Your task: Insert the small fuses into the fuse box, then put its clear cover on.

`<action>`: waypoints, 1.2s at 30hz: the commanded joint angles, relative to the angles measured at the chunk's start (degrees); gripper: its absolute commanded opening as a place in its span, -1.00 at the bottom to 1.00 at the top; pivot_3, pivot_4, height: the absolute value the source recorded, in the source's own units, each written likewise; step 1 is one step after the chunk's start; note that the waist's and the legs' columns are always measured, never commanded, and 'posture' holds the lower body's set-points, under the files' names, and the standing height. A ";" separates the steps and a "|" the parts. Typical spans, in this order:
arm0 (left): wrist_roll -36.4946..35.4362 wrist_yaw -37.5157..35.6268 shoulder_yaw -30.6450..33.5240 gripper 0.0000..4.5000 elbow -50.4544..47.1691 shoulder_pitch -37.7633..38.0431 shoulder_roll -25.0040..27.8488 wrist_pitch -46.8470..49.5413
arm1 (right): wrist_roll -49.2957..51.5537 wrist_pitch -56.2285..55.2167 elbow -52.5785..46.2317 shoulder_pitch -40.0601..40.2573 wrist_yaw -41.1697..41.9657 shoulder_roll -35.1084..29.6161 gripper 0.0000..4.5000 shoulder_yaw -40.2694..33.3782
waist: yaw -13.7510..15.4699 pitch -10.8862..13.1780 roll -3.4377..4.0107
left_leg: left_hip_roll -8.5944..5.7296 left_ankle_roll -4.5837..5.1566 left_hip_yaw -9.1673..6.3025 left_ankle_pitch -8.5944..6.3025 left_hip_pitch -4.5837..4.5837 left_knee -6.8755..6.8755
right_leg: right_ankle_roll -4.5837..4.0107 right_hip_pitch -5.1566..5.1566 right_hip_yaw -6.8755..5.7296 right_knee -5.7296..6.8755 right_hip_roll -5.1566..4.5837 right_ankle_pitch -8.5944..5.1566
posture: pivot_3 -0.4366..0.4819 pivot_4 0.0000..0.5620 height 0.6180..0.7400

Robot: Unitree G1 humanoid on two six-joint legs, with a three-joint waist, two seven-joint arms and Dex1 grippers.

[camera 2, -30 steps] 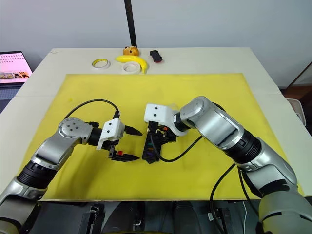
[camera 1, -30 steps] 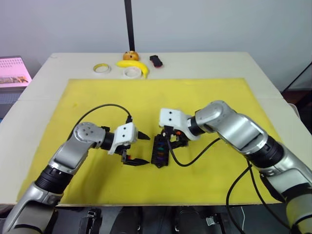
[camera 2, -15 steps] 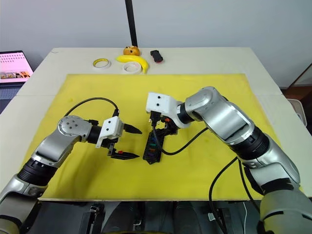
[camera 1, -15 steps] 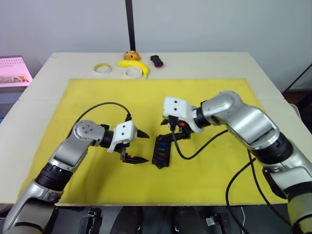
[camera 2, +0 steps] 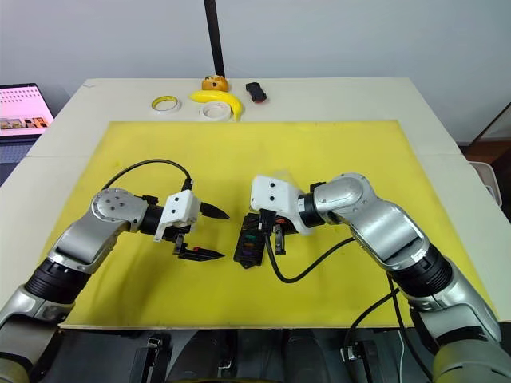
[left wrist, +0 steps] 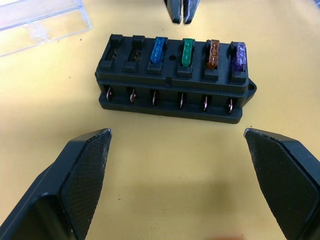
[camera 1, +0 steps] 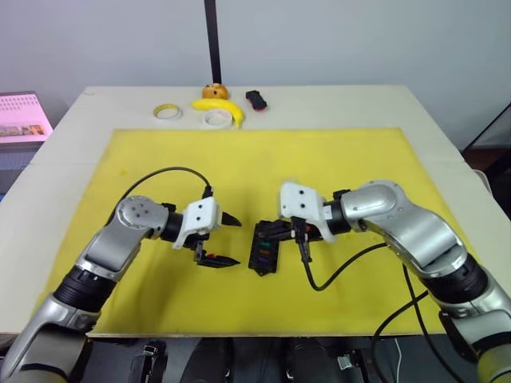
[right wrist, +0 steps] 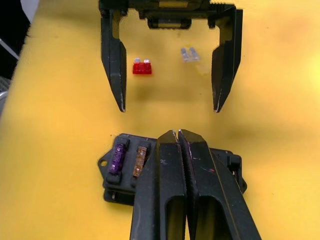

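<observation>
Fuse box sitting partly filled on the yellow mat between 2 claws.

The black fuse box (left wrist: 175,80) is carrying 4 fuses, blue, green, amber and purple, with 2 slots lying empty; the clear cover (left wrist: 42,22) is resting just beside it. The left claw (camera 1: 222,239) is gaping wide near the box, its fingers framing a red fuse (right wrist: 142,67) and a clear fuse (right wrist: 189,54). The right claw (right wrist: 178,137) is pinched closed, holding nothing, over the box.
</observation>
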 commanded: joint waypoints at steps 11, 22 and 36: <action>-0.54 0.13 1.56 1.00 -2.59 -0.47 0.39 1.06 | -4.28 -6.06 5.99 2.38 0.35 0.51 -0.97 2.25 | -0.02 -0.01 -0.01 | 0.00 0.00 0.00 0.00 0.00 0.00 | 0.00 0.00 0.00 0.00 0.00 0.00 | -0.05 -0.47 1.00; -4.73 0.18 4.82 1.00 -6.17 0.00 1.57 5.51 | 3.37 -1.46 0.83 -1.29 2.23 1.50 -0.97 -4.89 | -0.07 0.00 -0.01 | 0.01 0.00 -0.01 0.00 0.06 0.00 | 0.00 0.07 0.00 0.00 0.01 0.00 | -0.05 -0.47 1.00; -21.89 -4.03 33.05 1.00 -10.00 11.49 23.78 26.59 | 6.78 -11.76 4.69 6.70 17.12 -22.45 -0.39 -22.57 | 0.05 0.02 -0.01 | 0.04 0.03 -0.01 -0.02 0.03 -0.03 | 0.00 0.06 -0.01 -0.11 0.00 0.00 | -0.05 -0.47 1.00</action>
